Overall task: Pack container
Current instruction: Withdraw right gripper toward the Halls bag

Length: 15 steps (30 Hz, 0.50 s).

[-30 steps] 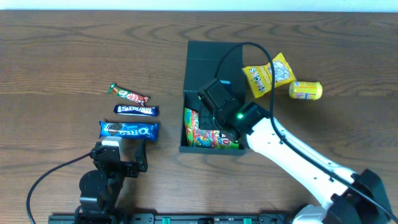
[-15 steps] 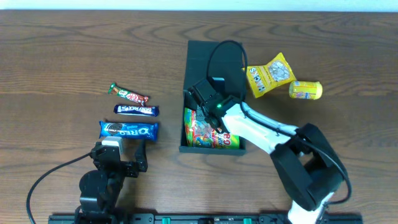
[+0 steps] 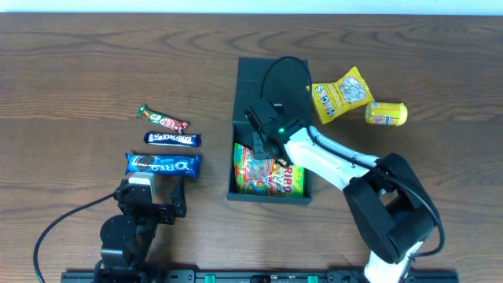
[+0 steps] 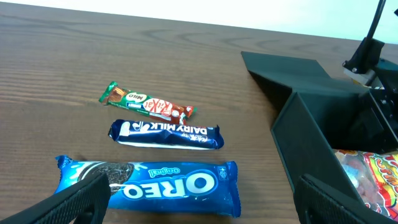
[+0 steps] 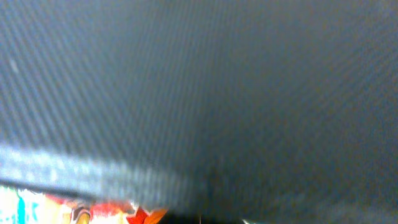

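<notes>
Packing centres on the dark teal-green matte rectangular container, mid-table, its long axis running away from the robot and its flap lid open at the far end. One colourful gummy bag lies inside. The right gripper is down in the box just beyond that bag; whether it is spread or closed, I cannot tell. Three snacks lie left, nearer the wide-spread left gripper: red-green KitKat bar, dark blue Dairy Milk bar, blue Oreo pack. Two lie right: yellow pouch, small yellow tub.
</notes>
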Motion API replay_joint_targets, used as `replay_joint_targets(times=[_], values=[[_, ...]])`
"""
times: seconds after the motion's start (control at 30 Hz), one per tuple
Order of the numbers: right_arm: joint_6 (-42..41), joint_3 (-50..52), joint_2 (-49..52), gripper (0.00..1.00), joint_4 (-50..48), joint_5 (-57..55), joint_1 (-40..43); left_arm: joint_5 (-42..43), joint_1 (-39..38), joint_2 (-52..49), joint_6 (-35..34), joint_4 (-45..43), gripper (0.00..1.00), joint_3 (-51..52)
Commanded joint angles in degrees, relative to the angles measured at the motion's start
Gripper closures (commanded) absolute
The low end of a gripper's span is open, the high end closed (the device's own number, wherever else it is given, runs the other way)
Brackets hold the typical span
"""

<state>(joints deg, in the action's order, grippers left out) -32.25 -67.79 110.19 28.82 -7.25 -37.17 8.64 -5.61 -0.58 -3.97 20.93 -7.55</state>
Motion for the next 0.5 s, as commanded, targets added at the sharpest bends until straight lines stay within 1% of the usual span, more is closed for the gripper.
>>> replay_joint_targets(times=[0.0,0.13,0.23,0.37,0.47], values=[[1.09,-1.07,-0.09,0.99,-1.25,0.20,0.46,0.17,0.35,0.33,1.20,0.39,0.05,1.18],[3.02,-1.07,-0.09,0.99,-5.11,-5.05,0.70,0.17,0.35,0.33,1.20,0.39,0.05,1.18],[6.23,-1.07,-0.09,0.99,-6.99,-5.18,0.98,0.17,0.35,0.33,1.20,0.39,0.05,1.18],[8.96,-1.16,-0.31,0.99,-6.23,-3.63,0.94,0.17,0.35,0.33,1.20,0.42,0.05,1.18],[9.86,-2.34,-3.82,0.99,-1.36,-3.17,0.96,0.17,0.35,0.33,1.20,0.39,0.05,1.18]])
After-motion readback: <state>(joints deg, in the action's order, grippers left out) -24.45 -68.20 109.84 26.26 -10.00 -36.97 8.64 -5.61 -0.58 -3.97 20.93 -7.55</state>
